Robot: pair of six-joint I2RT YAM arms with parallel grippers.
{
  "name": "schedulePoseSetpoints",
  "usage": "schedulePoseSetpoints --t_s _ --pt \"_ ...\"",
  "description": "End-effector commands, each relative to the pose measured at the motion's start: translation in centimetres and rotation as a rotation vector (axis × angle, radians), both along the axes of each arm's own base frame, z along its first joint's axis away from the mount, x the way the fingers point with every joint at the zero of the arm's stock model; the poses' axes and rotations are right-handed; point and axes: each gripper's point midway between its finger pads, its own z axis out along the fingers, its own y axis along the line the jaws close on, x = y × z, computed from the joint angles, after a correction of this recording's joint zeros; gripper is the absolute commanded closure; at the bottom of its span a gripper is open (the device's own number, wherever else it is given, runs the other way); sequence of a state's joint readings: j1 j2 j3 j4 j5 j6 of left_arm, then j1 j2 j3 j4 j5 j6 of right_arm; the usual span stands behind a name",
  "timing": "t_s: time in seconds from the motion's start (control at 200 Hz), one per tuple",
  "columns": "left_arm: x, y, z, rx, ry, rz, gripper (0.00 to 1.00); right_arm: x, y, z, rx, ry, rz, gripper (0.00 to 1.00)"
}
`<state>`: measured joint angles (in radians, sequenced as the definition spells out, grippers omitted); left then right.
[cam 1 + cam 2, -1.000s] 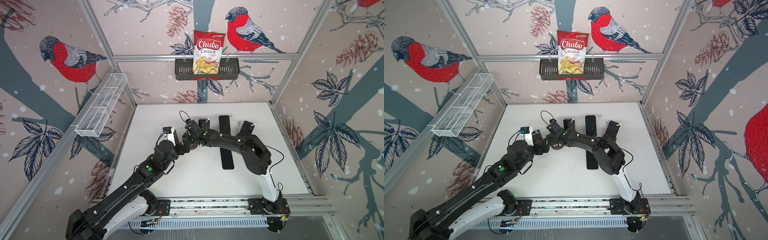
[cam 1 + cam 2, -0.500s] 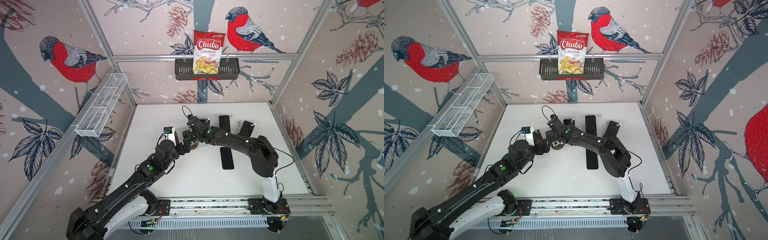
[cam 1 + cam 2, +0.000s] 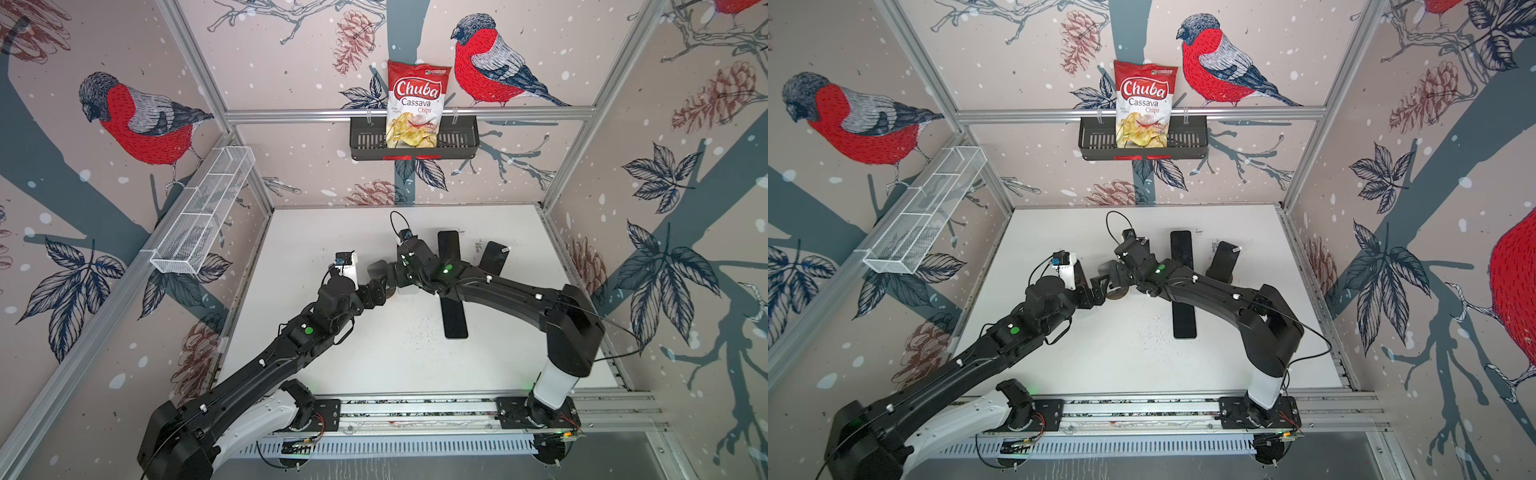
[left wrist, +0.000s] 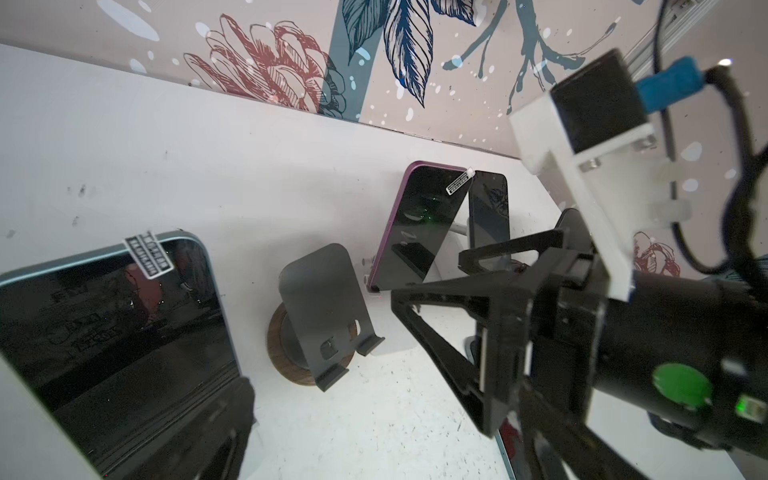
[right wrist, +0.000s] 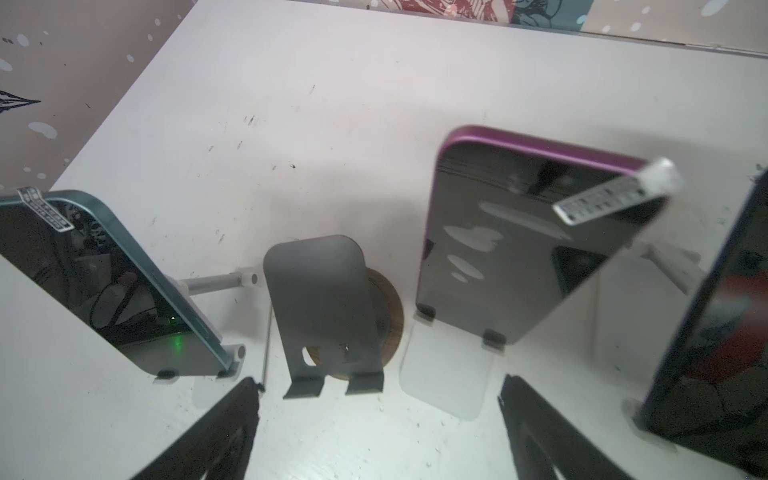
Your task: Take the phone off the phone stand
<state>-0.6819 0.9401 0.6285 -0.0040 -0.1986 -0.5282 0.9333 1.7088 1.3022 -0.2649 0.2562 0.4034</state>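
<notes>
Flat phone (image 3: 455,322) lies on the desk (image 3: 324,232), off the stand (image 5: 320,299), at 4 o'clock of it. Stand is bare, a grey plate on a round wood base. Left tool (image 3: 1099,290) at its 9 o'clock, open, nothing held. Right tool (image 5: 379,378) at its 3 o'clock, fingers (image 5: 232,424) spread wide, nothing between. Stand sits between teal phone (image 5: 104,282) and purple phone (image 5: 519,249), both propped. Dark phone (image 5: 715,332) is past the purple. At 12 o'clock, far wall: chips bag (image 3: 417,104) in basket (image 3: 457,141).
</notes>
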Motion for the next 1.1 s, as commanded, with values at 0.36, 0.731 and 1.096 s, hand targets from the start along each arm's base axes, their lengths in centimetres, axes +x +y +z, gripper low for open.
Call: schedulePoseSetpoints --t_s 0.36,0.731,1.096 --pt "-0.2 -4.2 1.0 -0.096 0.001 -0.095 0.03 0.2 -13.4 0.8 0.022 -0.009 -0.349 0.05" --pt "-0.5 -7.2 -0.2 -0.078 0.007 -0.169 0.03 0.7 -23.3 0.3 -0.01 -0.015 -0.65 0.04" --pt "0.1 -9.4 -0.2 -0.046 -0.05 -0.261 0.03 2.3 -27.8 -1.8 0.01 0.052 -0.757 0.04"
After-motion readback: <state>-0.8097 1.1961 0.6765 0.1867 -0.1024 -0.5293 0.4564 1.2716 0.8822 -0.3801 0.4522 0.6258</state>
